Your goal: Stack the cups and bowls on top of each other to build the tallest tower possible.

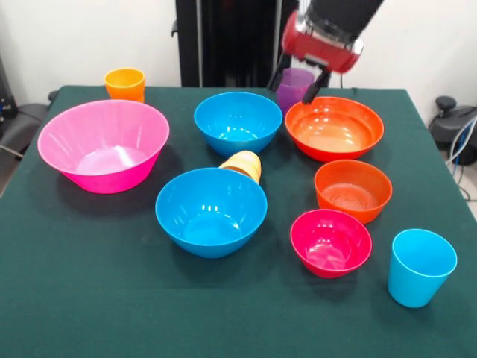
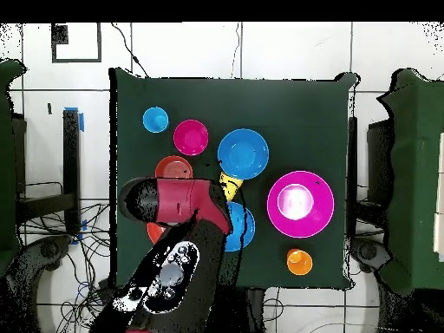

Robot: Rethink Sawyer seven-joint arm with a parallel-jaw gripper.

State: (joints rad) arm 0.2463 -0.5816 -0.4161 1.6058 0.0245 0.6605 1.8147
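My gripper (image 1: 297,83) is down at the translucent purple cup (image 1: 294,95), which stands behind the wide orange-red bowl (image 1: 334,128). In the overhead view my arm (image 2: 173,260) hides that cup. In front stand the small orange bowl (image 1: 352,190), small magenta bowl (image 1: 330,242) and light blue cup (image 1: 421,267). Two blue bowls (image 1: 237,121) (image 1: 211,211) stand mid-table, with the yellow-orange cup (image 1: 244,164) on its side between them. The large pink bowl (image 1: 104,145) and the orange cup (image 1: 124,83) are at the left. Nothing is stacked.
The green table cloth (image 1: 67,298) ends close behind the purple cup and the orange cup. The black pedestal (image 1: 223,41) stands behind the table. Cables and a chair base (image 1: 455,119) lie off the right edge.
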